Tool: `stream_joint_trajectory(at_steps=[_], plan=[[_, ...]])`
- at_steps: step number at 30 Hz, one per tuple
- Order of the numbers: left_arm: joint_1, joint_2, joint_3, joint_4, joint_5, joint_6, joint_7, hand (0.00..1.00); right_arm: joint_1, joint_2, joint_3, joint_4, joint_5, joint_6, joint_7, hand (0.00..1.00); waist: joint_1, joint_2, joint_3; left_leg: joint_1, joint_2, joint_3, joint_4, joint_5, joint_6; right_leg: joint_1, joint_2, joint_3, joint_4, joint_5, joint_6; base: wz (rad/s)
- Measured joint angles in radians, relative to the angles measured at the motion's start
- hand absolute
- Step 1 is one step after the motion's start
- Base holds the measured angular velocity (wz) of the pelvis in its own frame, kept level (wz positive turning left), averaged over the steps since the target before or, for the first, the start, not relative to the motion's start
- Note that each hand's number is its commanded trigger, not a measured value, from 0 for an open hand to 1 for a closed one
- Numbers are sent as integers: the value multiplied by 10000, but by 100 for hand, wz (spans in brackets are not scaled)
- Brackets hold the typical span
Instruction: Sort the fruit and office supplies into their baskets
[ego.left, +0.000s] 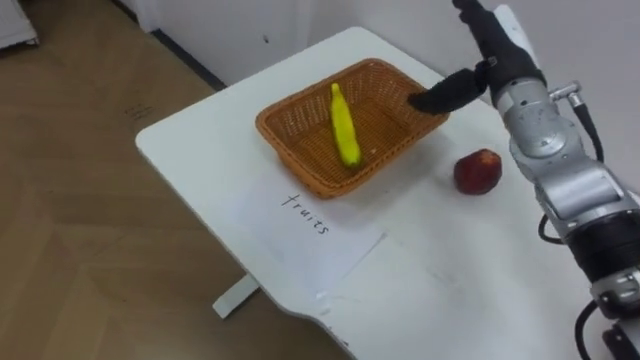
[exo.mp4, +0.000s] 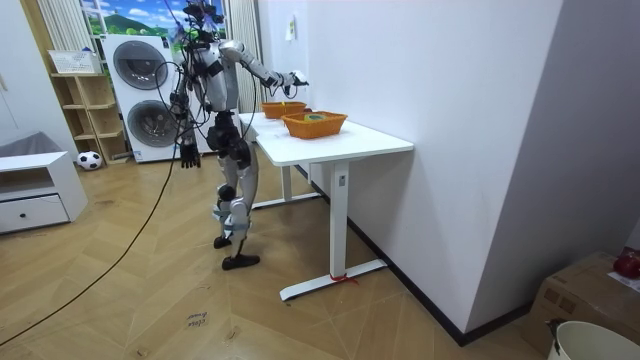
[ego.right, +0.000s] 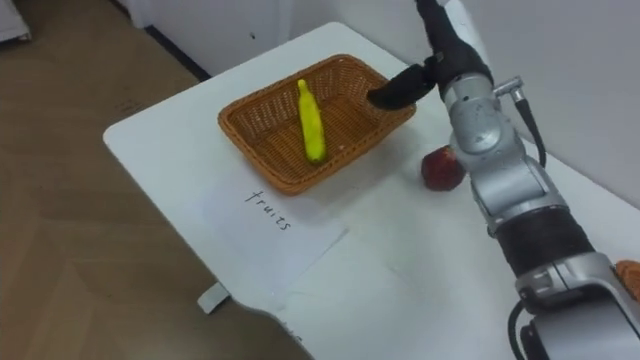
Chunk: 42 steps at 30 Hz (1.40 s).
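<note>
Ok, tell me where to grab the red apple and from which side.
Take the round red apple across its middle, coming down from above. It sits alone on the white table, apart from the brown wicker basket, so the right robot hand should probably fit around it.

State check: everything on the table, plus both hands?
Banana: lying in the basket.
Basket: upright, holding the banana.
Apple: on the table, outside the basket.
Label sheet: flat beside the basket.
Right hand: open, empty, above the basket's rim.
Left hand: hanging at the robot's side.
</note>
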Motion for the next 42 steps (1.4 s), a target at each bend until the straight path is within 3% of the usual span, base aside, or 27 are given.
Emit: stream_joint_trajectory(at_steps=[5,13,20,30,35,42], plan=[[-6,-159,-184,-3,18,20,108,0,9,-84,-195,23,877,3,-441,0,-164,82,-37,58,10,110,1,1,1,-5,14,77,-4,0,0,-7],[30,-325,-393,40,-179,153,186,0,235,-60,-890,46,957,2,-784,0,-325,346,44,161,23,126,-6,1,8,85,-6,49,-12,1,1,0],[93,-530,-400,89,-178,148,186,0,477,-46,-1269,46,1659,2,-865,0,-538,637,-100,202,62,224,-66,5,3,98,-3,-98,-7,1,1,-1],[97,-550,-447,295,-187,79,186,0,556,-40,-1270,46,2028,-82,-999,0,-803,606,-66,299,112,408,-82,10,7,162,0,-109,-5,1,1,-2],[92,-548,-635,320,-186,79,169,0,929,-16,-1269,76,2229,-115,-954,0,-850,659,17,359,139,478,-163,9,4,229,2,-140,-6,1,0,0],[85,-545,-676,315,-184,76,149,0,1083,-16,-1268,76,2432,-115,-923,0,-844,627,-9,380,143,513,-161,9,5,196,6,-137,-7,2,0,0]])
